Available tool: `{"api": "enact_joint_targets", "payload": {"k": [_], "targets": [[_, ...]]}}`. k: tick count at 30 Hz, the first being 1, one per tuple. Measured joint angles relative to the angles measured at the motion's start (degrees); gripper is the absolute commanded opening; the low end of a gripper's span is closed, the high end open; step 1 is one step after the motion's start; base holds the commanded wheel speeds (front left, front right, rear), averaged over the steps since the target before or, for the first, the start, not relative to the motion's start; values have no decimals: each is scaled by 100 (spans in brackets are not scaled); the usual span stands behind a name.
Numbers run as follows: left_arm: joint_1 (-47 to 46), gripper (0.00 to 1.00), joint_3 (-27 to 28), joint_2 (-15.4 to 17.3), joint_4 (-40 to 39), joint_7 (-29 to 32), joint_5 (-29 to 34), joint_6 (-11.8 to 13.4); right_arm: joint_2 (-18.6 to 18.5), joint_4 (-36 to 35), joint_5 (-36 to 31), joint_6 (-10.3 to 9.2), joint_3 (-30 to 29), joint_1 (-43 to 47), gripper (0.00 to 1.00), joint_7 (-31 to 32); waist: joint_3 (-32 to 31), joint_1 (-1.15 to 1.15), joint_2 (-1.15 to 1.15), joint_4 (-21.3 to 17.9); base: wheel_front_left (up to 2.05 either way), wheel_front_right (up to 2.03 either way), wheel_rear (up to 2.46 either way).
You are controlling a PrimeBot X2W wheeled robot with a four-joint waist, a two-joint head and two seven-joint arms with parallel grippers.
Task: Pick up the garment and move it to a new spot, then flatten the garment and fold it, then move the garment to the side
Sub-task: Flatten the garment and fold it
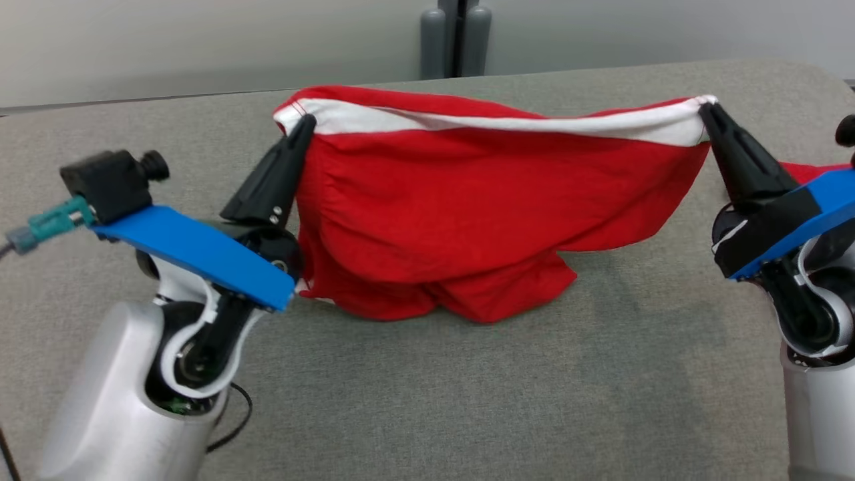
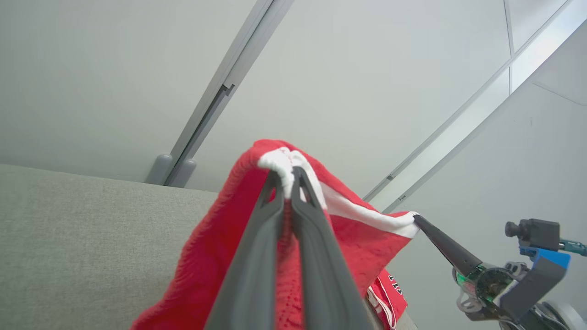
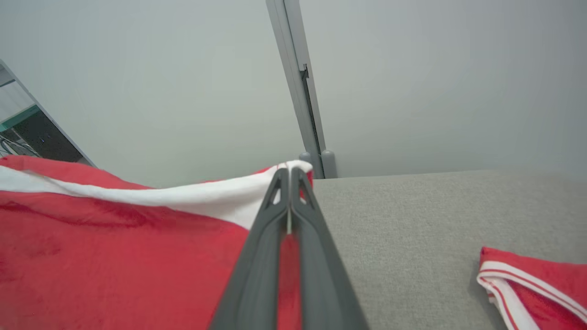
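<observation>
nearest the camera, at the foot of the head view, the pale left forearm [image 1: 113, 401] and right forearm [image 1: 818, 427] rise from the lower corners, with the grey desk [image 1: 467, 414] lying between them. a little further out, the red garment [image 1: 467, 200] hangs between the two claws, its lower part bunched and resting on the desk near the middle, so it is only partly lifted. the left claw [image 1: 306, 125] is pressed together on the left end of the white band [image 1: 507, 123] along the top edge; the left wrist view shows that trim pinched between its fingers [image 2: 316, 238]. the right claw [image 1: 705, 110] is pressed together too, pinching the band's right end. the band runs across with a slight sag, not quite taut. beside the right claw, a second red piece [image 3: 532, 279] with white stripes lies flat on the desk, apart from the held one. at the back a grey post [image 1: 456, 40] stands against the pale wall.

by my reading the step in hand is the pick-up and move. the next move calls for both claws to rise together, keeping their spacing, until the bunched hem clears the desk, then to carry it to a free patch away from the second piece.
</observation>
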Motion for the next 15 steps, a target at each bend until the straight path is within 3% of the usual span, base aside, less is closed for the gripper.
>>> {"api": "enact_joint_targets", "payload": {"k": [6, 11, 15], "targets": [[-905, 0, 354, 358, -88, 767, -346, 328, 77, 14, 69, 0, 56, -714, 0, 51, 356, 0, 0, -238, 0, 0, 0], [-2089, 0, 472, 494, 535, 1027, -178, 628, 67, 794, -328, 0, 445, -2101, 0, -468, 744, 2, 0, -375, 0, 0, 0], [-3010, 0, 448, 497, 1145, 871, 146, 605, 82, 1599, -582, 0, 699, -3182, 0, -1202, 929, 2, 0, -386, 0, 0, 0]]}}
